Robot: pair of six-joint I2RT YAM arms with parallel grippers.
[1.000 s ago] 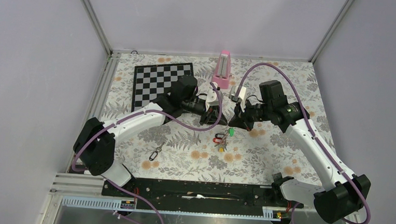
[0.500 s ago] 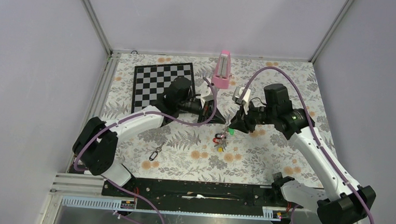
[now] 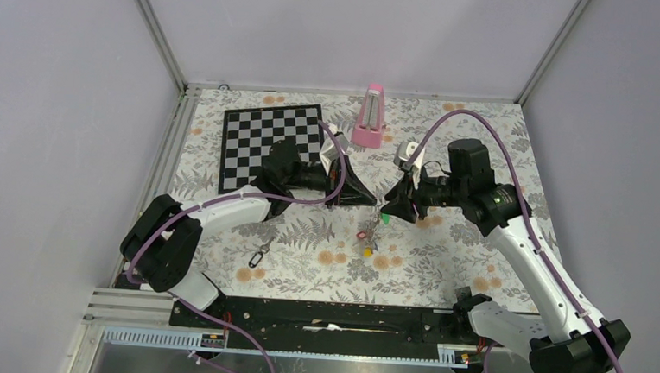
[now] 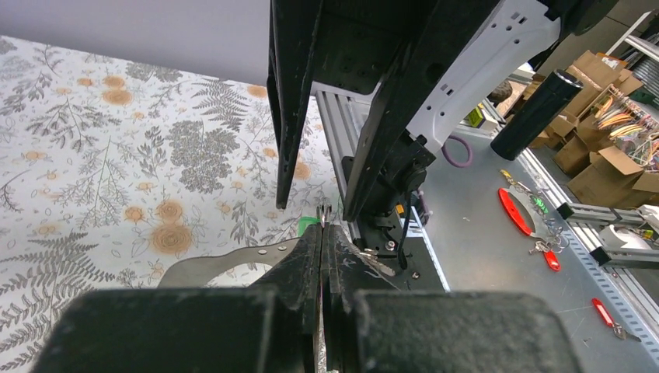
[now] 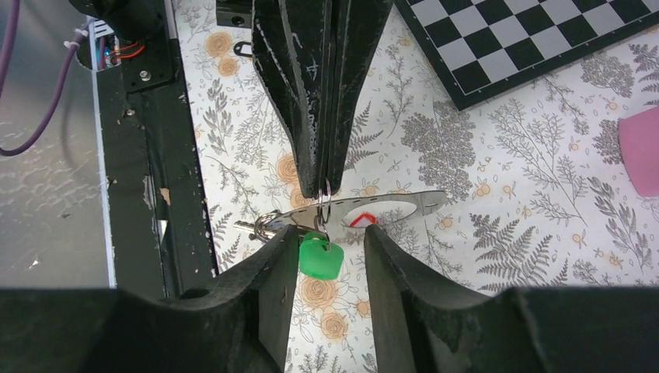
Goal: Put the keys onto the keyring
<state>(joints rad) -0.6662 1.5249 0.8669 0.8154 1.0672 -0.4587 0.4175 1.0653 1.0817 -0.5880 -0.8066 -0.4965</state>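
My left gripper is shut on the thin wire keyring, which pokes out just past its tips. A green-tagged key hangs from that ring. It dangles between the spread fingers of my open right gripper, close to the left finger. From above, the right gripper faces the left one tip to tip over the green tag. More keys hang below, with a red tag and a yellow tag. Bare metal key blades show beside the green tag.
A chessboard lies at the back left of the floral table. A pink wedge-shaped object stands at the back centre. A small metal clip lies near the front left. The black base rail runs along the near edge.
My right gripper has opened and let go of the green-tagged key. The left gripper has closed fully on the ring and its arm has risen a little.
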